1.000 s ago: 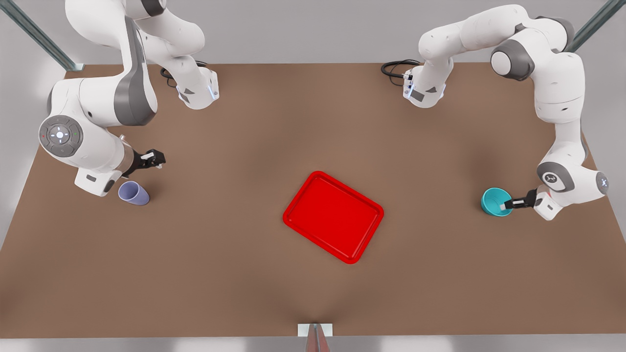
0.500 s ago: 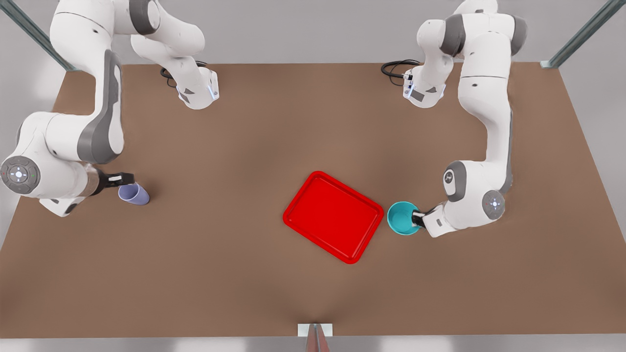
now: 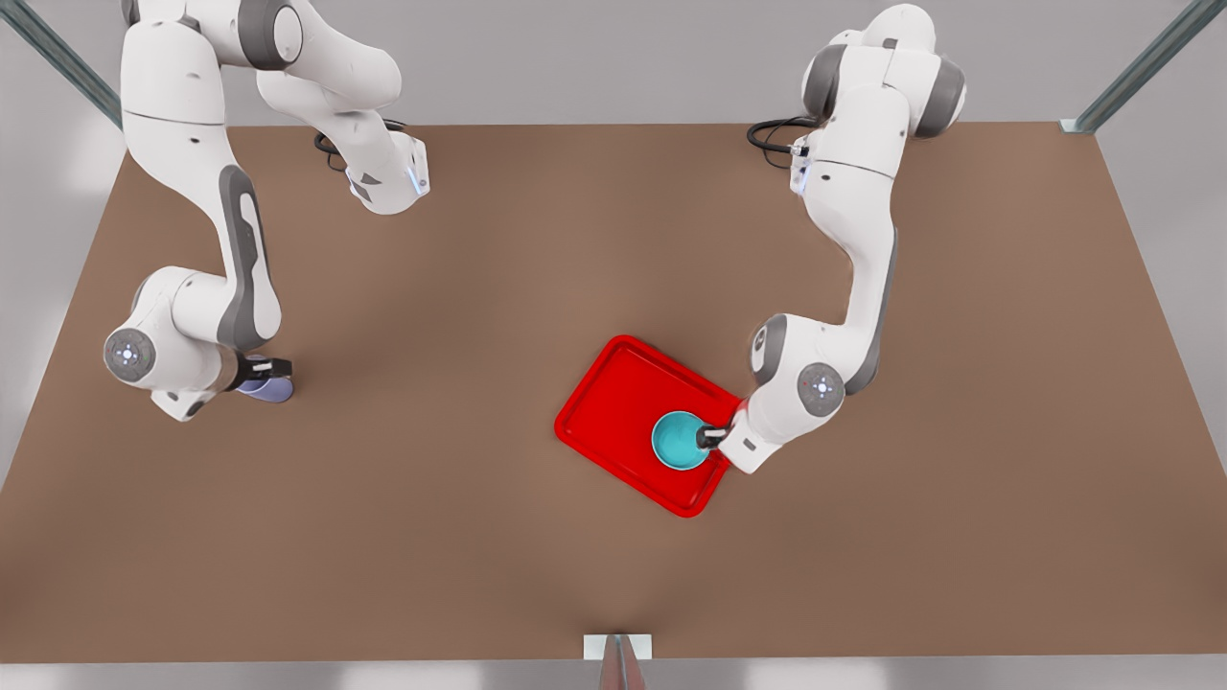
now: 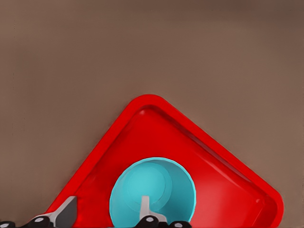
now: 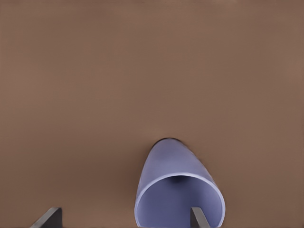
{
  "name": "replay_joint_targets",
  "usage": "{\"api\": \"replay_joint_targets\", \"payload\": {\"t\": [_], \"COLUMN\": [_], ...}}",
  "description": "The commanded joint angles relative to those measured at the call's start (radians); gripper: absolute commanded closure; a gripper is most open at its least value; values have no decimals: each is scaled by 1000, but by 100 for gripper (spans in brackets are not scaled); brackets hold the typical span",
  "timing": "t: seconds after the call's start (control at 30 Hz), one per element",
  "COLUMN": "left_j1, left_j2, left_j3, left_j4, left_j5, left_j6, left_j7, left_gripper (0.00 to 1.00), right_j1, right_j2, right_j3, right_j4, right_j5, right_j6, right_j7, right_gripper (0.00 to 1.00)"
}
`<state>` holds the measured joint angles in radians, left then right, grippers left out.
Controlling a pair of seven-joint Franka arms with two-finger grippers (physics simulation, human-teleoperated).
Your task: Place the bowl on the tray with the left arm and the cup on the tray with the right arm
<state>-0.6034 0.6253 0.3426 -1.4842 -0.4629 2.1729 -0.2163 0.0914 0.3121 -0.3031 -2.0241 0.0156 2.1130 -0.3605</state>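
The teal bowl [image 3: 679, 441] sits inside the red tray [image 3: 613, 383], toward the tray's corner on the front view's right. My left gripper [image 3: 709, 438] is at the bowl's rim. In the left wrist view it [image 4: 108, 210] is open, one finger inside the bowl [image 4: 152, 190], the other outside over the tray [image 4: 223, 171], both clear of the wall. The lavender cup [image 3: 266, 388] stands on the table at the front view's left, partly under my right gripper [image 3: 264, 368]. That gripper [image 5: 124, 218] is open, one finger inside the cup's [image 5: 175, 171] mouth, one outside.
The brown table [image 3: 479, 575] spreads wide around the tray. Both arm bases [image 3: 388, 177] stand at the far edge, with a black cable [image 3: 772, 132] beside the one on the front view's right. A small metal post [image 3: 618, 656] is at the near edge.
The left gripper carried the bowl from beside the tray onto it and its fingers came apart. The right arm swung over the cup, its gripper now straddling the rim.
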Motion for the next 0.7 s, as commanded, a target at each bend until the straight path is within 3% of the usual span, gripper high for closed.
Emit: {"api": "replay_joint_targets", "payload": {"t": [0.0,0.03,0.1,0.13,0.17,0.2,0.67], "left_j1": [-2,4,7,153,341,381,389], "left_j2": [-68,-67,-88,-221,-338,-449,-421], "left_j3": [162,245,383,229,-138,-200,-195], "left_j4": [76,285,482,460,286,105,150], "left_j5": [78,170,199,220,464,466,435], "left_j6": [-470,-729,-985,-1013,-951,-765,-771], "left_j7": [-151,-56,138,158,147,149,164], "left_gripper": [0,0,0,0,0,0,0], "right_j1": [-1,1,4,8,8,5,13], "right_j2": [2,4,-8,-10,-11,-13,39], "right_j3": [-4,-7,-16,-21,-21,-22,-22], "right_j4": [-2,-15,-73,-82,-97,-108,-96], "right_j5": [15,15,15,15,15,15,15], "right_j6": [174,174,174,165,163,157,97], "right_j7": [-86,-86,-80,-80,-80,-81,-81], "right_gripper": [0,0,0,0,0,0,0]}}
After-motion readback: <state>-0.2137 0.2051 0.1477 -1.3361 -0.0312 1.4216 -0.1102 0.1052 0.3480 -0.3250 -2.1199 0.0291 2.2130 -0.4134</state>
